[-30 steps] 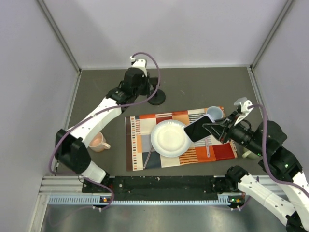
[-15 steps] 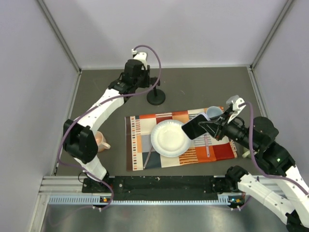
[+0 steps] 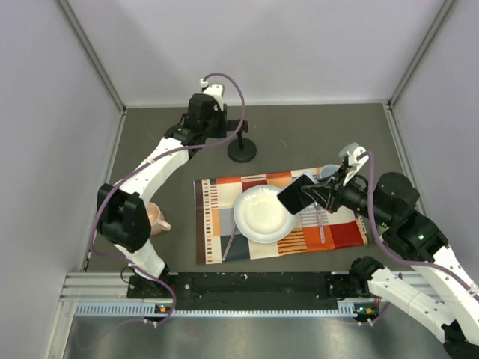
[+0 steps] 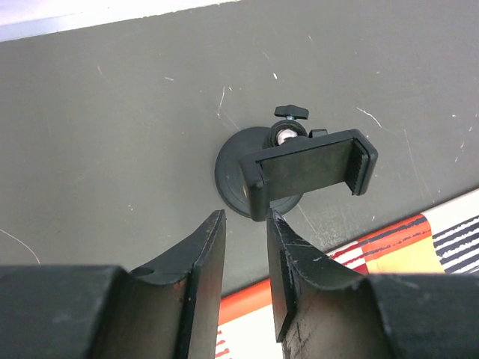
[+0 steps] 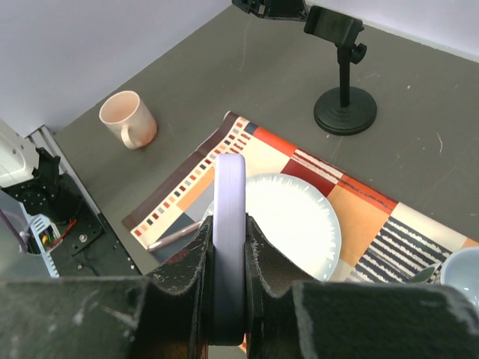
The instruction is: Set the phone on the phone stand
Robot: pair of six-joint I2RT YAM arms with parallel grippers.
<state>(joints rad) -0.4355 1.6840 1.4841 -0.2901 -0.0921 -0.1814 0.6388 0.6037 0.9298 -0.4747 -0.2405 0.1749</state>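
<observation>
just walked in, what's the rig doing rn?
The right gripper is shut on the slim black-screened phone with a pale lavender edge and holds it in the air, above the right edge of the round white plate. The left gripper hovers open and empty close to the black disc-base phone stand, not touching it. The stand's cradle is empty, so the phone is not yet placed.
</observation>
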